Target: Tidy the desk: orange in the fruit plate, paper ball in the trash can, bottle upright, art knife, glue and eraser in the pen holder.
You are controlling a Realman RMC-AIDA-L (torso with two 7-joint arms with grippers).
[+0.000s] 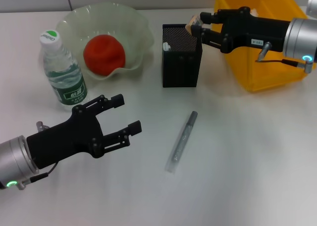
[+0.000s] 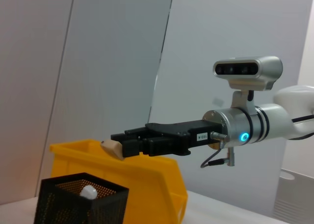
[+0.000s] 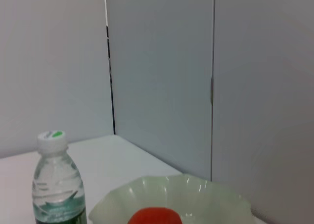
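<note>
**Eraser held over the pen holder**

Nearest the robot, the left gripper (image 1: 121, 118) hovers low over the white desk (image 1: 237, 166) with its black fingers spread apart and nothing between them; its arm reaches in from the near left corner. Just ahead of it the art knife (image 1: 182, 141) lies flat on the bare desk, clear end toward the robot, well apart from either gripper.

Farther back on the left the bottle (image 1: 62, 72) stands upright, white cap on top. Beside it sits the fruit plate (image 1: 141, 30) with the orange (image 1: 103, 55) resting inside. The pen holder (image 1: 182, 62) stands near the middle, a white cap showing within its mesh.

The right gripper (image 1: 197, 25) reaches in level from the right, above the trash can (image 1: 257, 72), its fingers clamped on the beige eraser (image 1: 191, 23), which hangs just over the pen holder's far right corner. The left wrist view shows the eraser (image 2: 112, 148) above the holder's rim, not touching it.

Pale grey wall panels stand behind the desk
</note>
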